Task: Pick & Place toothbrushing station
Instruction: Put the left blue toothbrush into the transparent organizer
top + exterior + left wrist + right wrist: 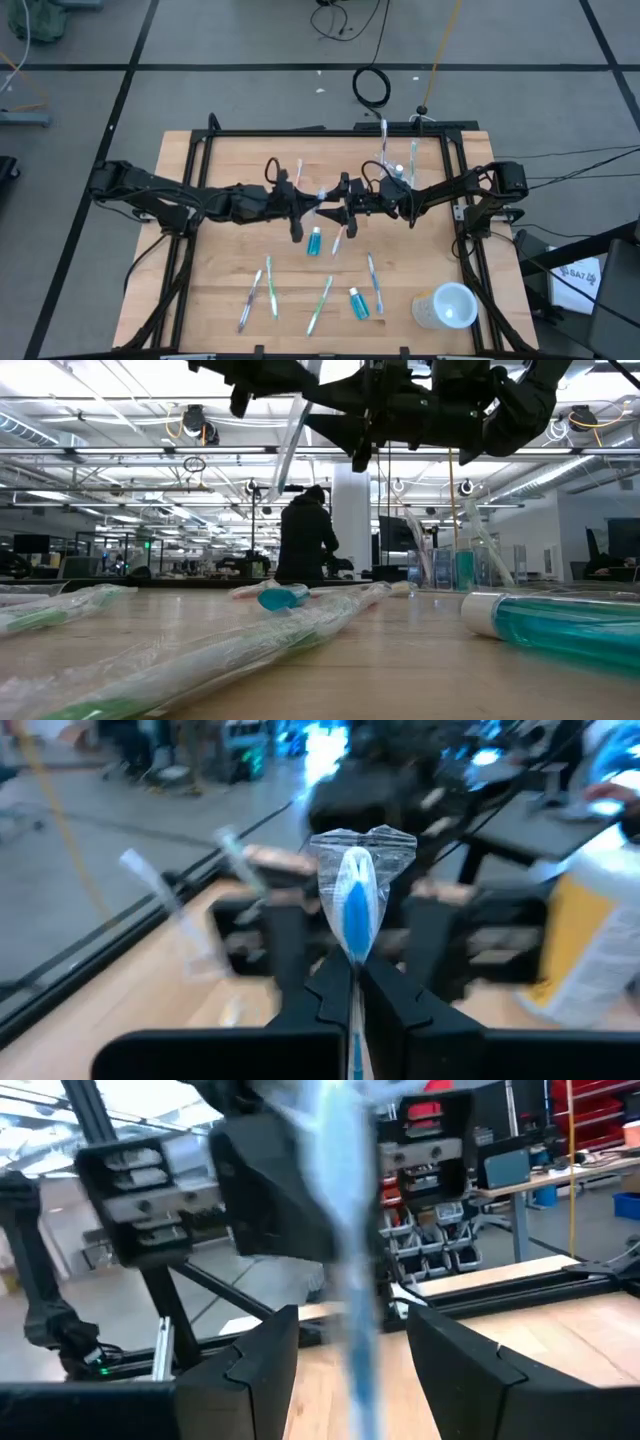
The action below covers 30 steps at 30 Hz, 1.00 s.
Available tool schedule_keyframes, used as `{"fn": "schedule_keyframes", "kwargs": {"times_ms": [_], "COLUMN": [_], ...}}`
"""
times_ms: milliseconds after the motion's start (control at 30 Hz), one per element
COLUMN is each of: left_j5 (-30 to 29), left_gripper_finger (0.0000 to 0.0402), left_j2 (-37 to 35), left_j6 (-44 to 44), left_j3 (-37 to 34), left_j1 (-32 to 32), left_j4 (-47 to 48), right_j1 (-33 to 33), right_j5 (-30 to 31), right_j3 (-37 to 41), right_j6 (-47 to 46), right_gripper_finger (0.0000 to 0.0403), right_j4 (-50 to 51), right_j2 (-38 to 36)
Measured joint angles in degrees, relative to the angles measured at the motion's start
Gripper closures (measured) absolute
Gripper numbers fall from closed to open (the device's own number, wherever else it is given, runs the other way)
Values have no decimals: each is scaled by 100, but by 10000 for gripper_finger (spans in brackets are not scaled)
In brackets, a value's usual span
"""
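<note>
The left hand (318, 208) is seen at the centre of the high view, its two dark fingers (330, 995) pressed together on a wrapped blue-and-white toothbrush (355, 905), whose crinkled clear wrapper stands up above the fingertips in the left wrist view. The right hand (345, 212) is met tip to tip from the right of the frame, its fingers (262, 1348) held apart on either side of the same blurred brush, which runs between them without being gripped. Both hands are raised above the wooden surface (220, 270), appearing along the top edge of the low view.

The clear tumbler (397, 172) is placed in the upper right part of the surface, with toothbrushes seen standing in it. A blue white-capped tube (315, 241) lies just below the hands in the high view, with a second blue tube (359, 303) lower and to the right. Wrapped toothbrushes are scattered across the lower half: two at the lower left (271, 285), one green-handled brush (319, 304) at lower centre and one blue brush (374, 283) beside the second tube. A larger whitish cup (448, 306) stands upright at the lower right corner. A person in dark clothing (305, 535) is visible in the room beyond the surface.
</note>
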State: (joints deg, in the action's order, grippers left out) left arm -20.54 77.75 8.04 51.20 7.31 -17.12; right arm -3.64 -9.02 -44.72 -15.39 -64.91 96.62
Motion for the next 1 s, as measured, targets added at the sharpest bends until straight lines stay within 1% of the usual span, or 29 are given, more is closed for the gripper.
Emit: {"fn": "schedule_keyframes", "kwargs": {"times_ms": [167,300,400,500,633,733,833,933,1000], "left_j5": [59,108,105,101,101,102,108,121,121], "left_gripper_finger": [381,394,395,380,359,355,359,365,368], "left_j2": [-1,-1,0,1,1,1,-1,-1,-1], "left_j6": [-47,-73,-42,-25,-39,-73,-82,-82,-34], "left_j3": [2,2,2,1,1,2,2,2,2], "left_j1": [-6,-2,-5,-7,-7,-7,-7,-4,-5], "left_j4": [-69,-20,161,133,101,111,271,497,609], "right_j1": [0,0,0,-15,-15,-17,-15,-15,-20], "right_j5": [14,5,-68,-326,-318,-323,-322,-303,-301], "right_j3": [-1,-1,-1,-1,-3,-3,-3,-3,-3], "right_j6": [165,375,454,456,457,528,694,675,662], "right_gripper_finger": [223,238,265,300,353,386,385,372,373], "right_j4": [-17,-43,-42,-202,-256,-250,-173,-115,-48], "right_j2": [2,2,2,2,2,2,2,4,4]}}
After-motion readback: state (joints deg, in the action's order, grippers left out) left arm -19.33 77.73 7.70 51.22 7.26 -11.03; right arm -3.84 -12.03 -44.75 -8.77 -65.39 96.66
